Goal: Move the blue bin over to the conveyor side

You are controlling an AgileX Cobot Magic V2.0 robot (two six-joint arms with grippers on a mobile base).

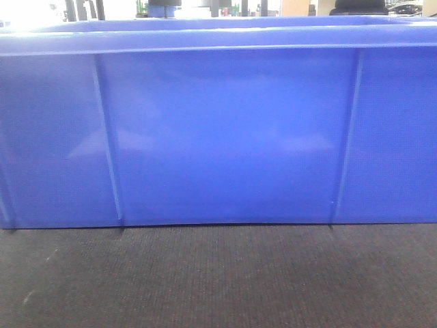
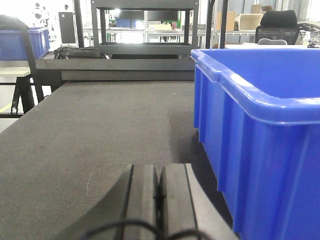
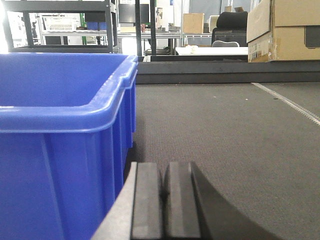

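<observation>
Two grippers sit low on the conveyor, the left gripper and right gripper each with pads pressed together, empty, flanking the blue bin. Glossy, ribbed and thick-rimmed, it stands on the matte woven belt. Behind: dark metal shelving, cardboard boxes; no legible writing.

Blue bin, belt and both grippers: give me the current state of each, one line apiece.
blue bin: upright, open-topped, resting on the belt, ungripped.
conveyor: belt surface bare beside the bin on both sides.
left gripper: shut, empty, low over the belt beside the bin's left end.
right gripper: shut, empty, beside the bin's right end.
</observation>
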